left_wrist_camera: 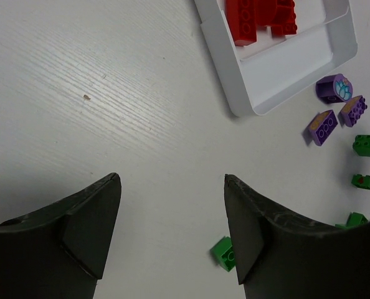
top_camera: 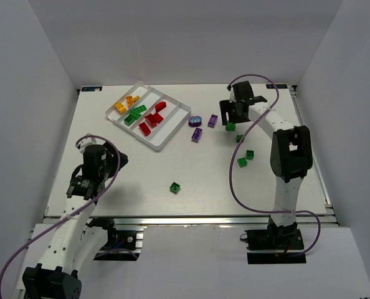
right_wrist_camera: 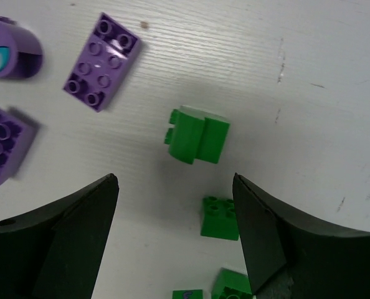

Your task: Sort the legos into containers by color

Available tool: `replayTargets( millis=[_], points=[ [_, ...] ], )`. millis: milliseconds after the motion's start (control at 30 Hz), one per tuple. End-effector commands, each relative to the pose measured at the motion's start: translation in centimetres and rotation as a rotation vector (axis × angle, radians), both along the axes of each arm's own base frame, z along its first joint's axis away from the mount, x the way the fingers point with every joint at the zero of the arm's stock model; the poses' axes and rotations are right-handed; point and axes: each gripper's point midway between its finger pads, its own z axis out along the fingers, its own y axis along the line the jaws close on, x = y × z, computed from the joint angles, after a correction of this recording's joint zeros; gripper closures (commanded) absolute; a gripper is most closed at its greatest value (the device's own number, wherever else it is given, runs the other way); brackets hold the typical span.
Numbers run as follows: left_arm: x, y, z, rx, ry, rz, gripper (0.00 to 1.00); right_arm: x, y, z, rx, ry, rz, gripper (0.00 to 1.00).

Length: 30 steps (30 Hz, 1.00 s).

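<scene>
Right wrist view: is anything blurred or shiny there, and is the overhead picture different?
Right wrist view: the green brick is sharp, the purple brick has a shine, the fingers of the right hand look soft-edged. Top view: even light, faint shadows, no glare on the table.

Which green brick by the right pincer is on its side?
The green brick nearest the purple bricks: its studs point sideways, while its green neighbour's studs face up.

You're looking at a white, wood-grained bench (top_camera: 191, 171) boxed in by plain white panels — left wall (top_camera: 23, 93), back wall (top_camera: 185, 37), right wall (top_camera: 353, 93). Light falls evenly — shadows are soft. An aluminium rail (top_camera: 191, 220) edges the bench's near side.
</scene>
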Motion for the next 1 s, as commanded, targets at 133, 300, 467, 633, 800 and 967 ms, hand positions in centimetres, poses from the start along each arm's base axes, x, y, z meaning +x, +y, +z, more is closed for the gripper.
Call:
replayTargets(
  millis=[133, 300, 467, 633, 800, 967],
  points=[
    [-0.2, 0.3, -0.8, -0.014, 0.034, 0.035, 0.23, 3.4, -1.0, 0.0, -0.046, -0.078, -0.008, 0.28],
    [-0.4, 0.1, -1.5, -0.031, 0.051, 0.036, 0.23, 4.0, -0.4, 0.1, -0.027, -0.093, 0.034, 0.38],
    [-0.4, -0.1, -1.5, -0.04, 0.054, 0.034, 0.23, 3.8, -0.5, -0.7, -0.033, -0.073, 0.028, 0.43],
    [-0.4, -0.1, -1.4, -0.034, 0.065, 0.031, 0.23, 3.2, 0.7, 0.0, 0.001, -0.093, 0.148, 0.39],
    [-0.5, -0.1, -1.4, -0.034, 0.071, 0.031, 0.23, 1.5, 1.2, 3.4, -0.04, -0.289, 0.603, 0.11],
    [-0.6, -0.2, -1.4, -0.037, 0.072, 0.026, 0.23, 0.5, -1.3, 3.1, -0.035, -0.283, 0.899, 0.12]
  ],
)
